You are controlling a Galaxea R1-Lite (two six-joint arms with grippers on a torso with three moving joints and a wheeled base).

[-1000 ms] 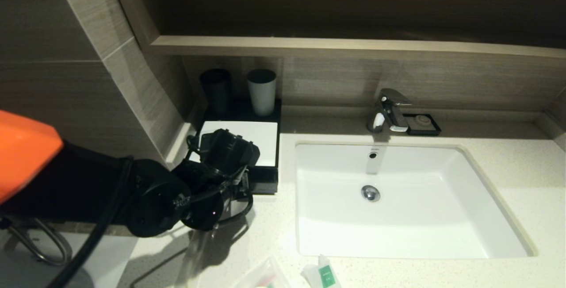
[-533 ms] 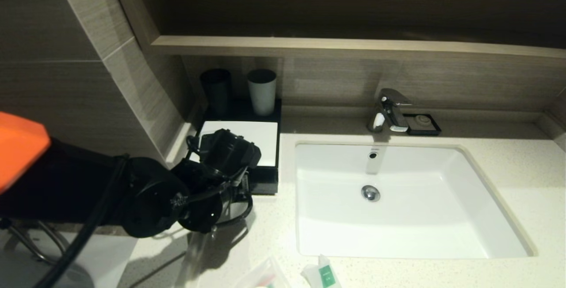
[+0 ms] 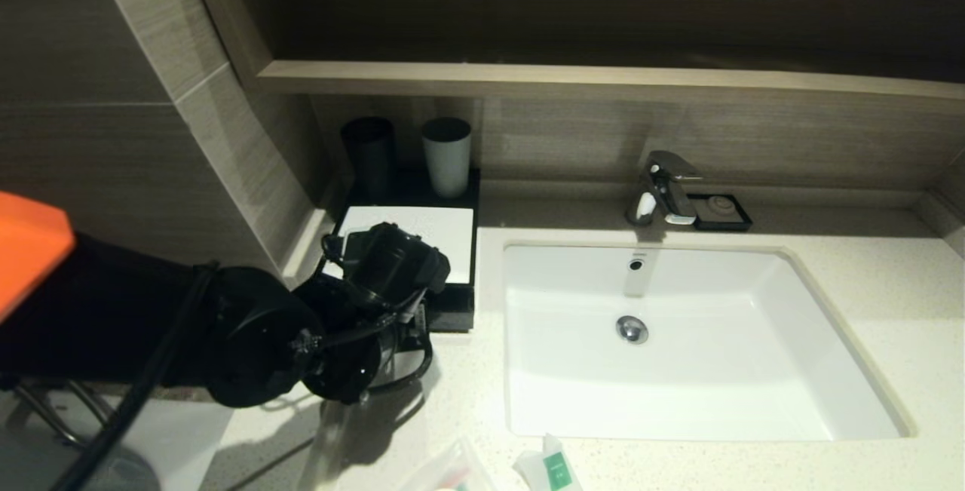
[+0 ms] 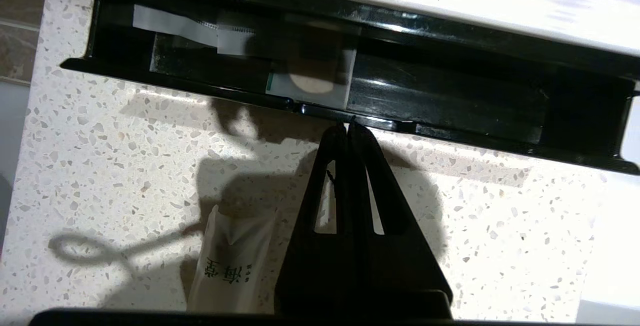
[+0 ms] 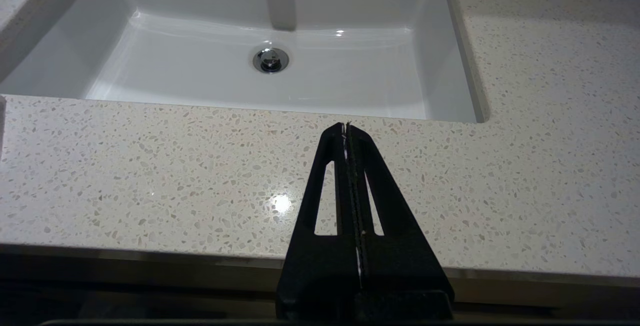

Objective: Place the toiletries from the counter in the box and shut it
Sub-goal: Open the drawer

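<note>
Black drawer [image 4: 450, 95] of the box [image 3: 445, 238] lies open, long axis crosswise, just ahead of the left claw [image 4: 348, 124], fingers pressed together, empty, touching its front lip.

Speckled cream counter [image 3: 867, 280] with inset white basin [image 3: 678, 340]. Directly on it: black box [image 3: 452, 310] at the far left, drawer [image 4: 350, 80] pulled out; white sachet [image 4: 232, 261] before the drawer; green-labelled sachet [image 3: 549, 467] and clear pouch [image 3: 448, 470] at the near edge
</note>
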